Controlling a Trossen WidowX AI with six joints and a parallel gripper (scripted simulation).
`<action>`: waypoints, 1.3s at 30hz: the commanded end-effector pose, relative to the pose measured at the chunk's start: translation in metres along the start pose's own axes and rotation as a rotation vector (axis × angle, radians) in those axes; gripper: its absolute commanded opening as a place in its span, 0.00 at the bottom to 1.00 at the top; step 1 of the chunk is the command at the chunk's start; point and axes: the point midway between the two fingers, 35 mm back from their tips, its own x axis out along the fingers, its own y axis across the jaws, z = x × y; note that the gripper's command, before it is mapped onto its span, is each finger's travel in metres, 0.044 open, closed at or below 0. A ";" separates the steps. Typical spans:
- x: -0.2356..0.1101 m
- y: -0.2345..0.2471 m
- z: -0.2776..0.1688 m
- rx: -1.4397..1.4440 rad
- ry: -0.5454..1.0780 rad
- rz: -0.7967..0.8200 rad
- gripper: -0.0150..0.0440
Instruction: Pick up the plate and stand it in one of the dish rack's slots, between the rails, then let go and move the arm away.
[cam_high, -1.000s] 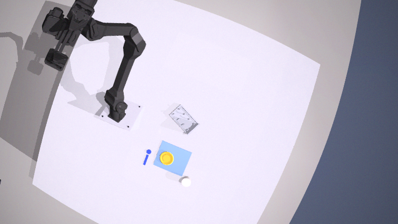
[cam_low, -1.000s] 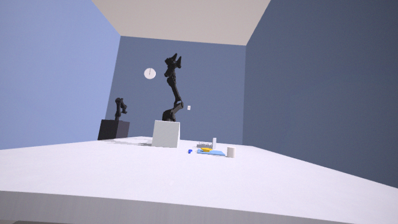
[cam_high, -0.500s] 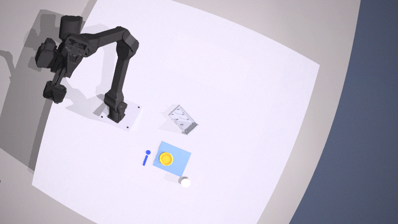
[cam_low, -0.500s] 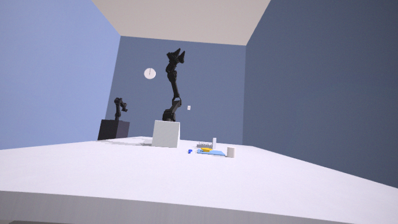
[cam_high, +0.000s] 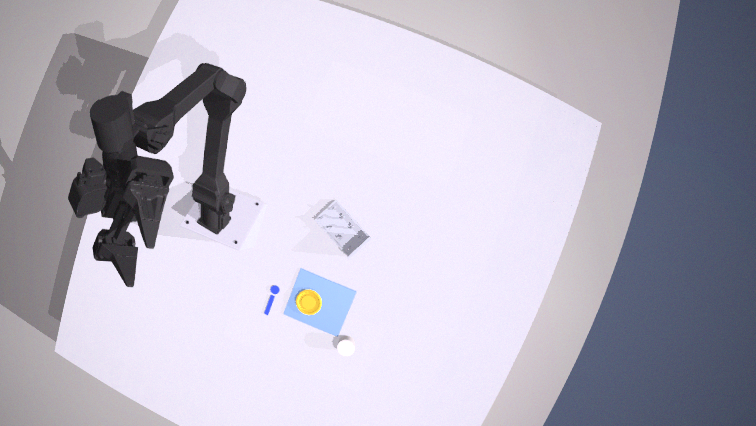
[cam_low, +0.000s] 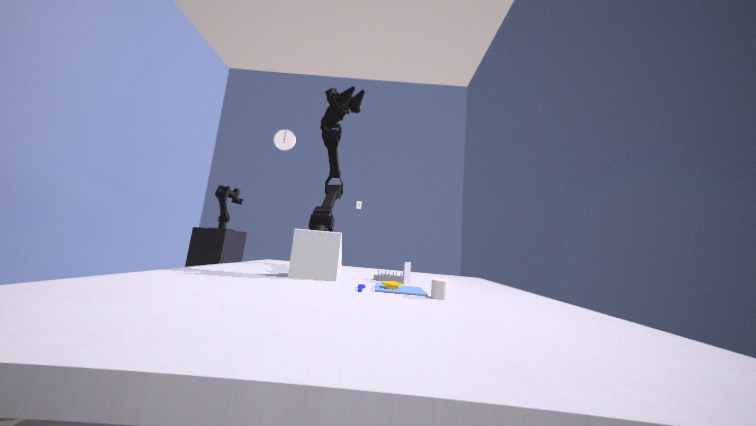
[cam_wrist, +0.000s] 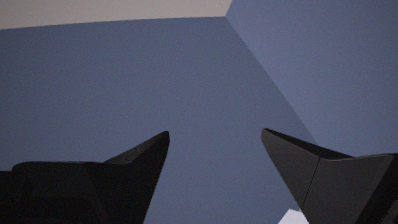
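Observation:
The yellow plate lies flat on a light blue mat near the middle of the table. The grey dish rack stands just behind the mat, with nothing in it. My gripper is open and empty. It is raised high above the arm's base, pointing up and towards the wall, far from the plate and the rack. The wrist view shows the two dark fingers against the blue walls.
A blue spoon lies left of the mat. A white cup stands by the mat's near corner. The arm stands on a white pedestal. A second arm on a black box stands beyond the table.

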 end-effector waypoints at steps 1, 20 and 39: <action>0.017 -0.016 -0.020 -0.016 0.068 -0.031 0.93; 0.085 -0.094 -0.140 -0.181 0.473 -0.184 0.93; 0.095 -0.164 -0.280 -0.419 0.981 -0.242 0.93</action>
